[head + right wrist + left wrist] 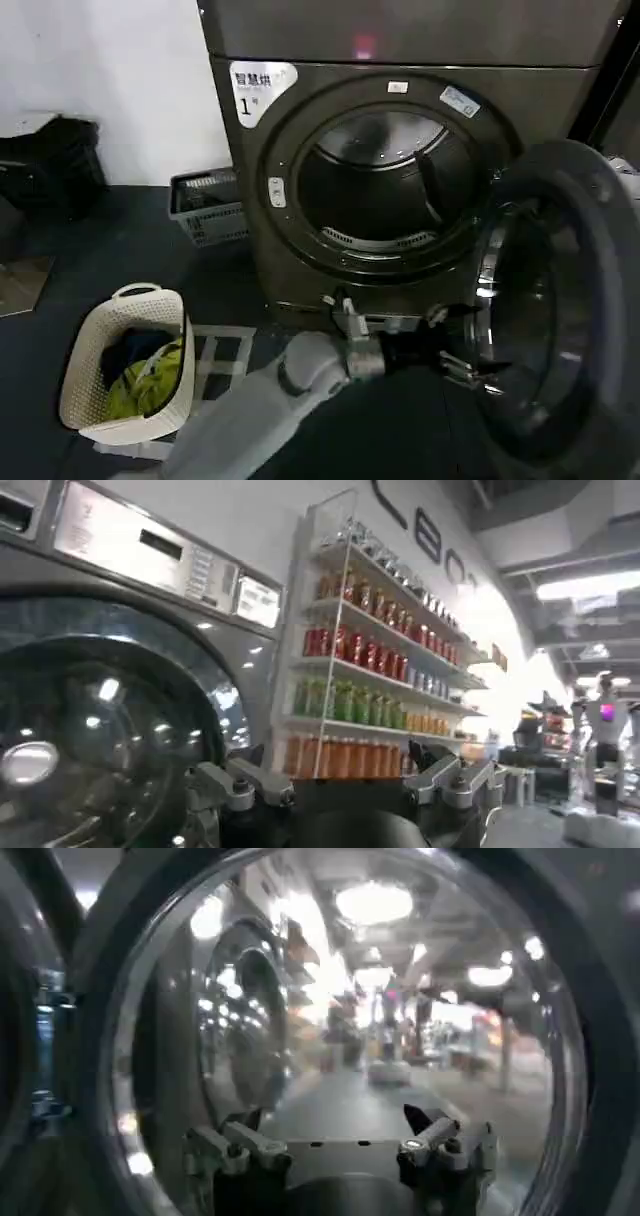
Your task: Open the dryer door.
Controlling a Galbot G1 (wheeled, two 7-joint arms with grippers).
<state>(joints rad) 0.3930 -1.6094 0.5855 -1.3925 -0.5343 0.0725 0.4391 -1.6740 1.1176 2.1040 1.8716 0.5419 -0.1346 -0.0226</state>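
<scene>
The dryer door (590, 300) stands swung wide open to the right of the machine, its grey inner side and dark glass facing me. The drum opening (375, 185) is uncovered. My left gripper (462, 343) reaches in low at the door's inner rim, open, with the fingers spread and nothing between them. In the left wrist view the left gripper (335, 1126) points at the door (130, 1048) close up, whose round glass shows the room behind. My right gripper (335, 765) is open and holds nothing, facing a room away from the door.
A white laundry basket (125, 365) with clothes sits on the floor at the left. A grey crate (205, 205) stands beside the dryer and a black bag (50, 160) lies by the wall. A neighbouring machine (100, 730) and a shelf of bottles (370, 660) are near the right gripper.
</scene>
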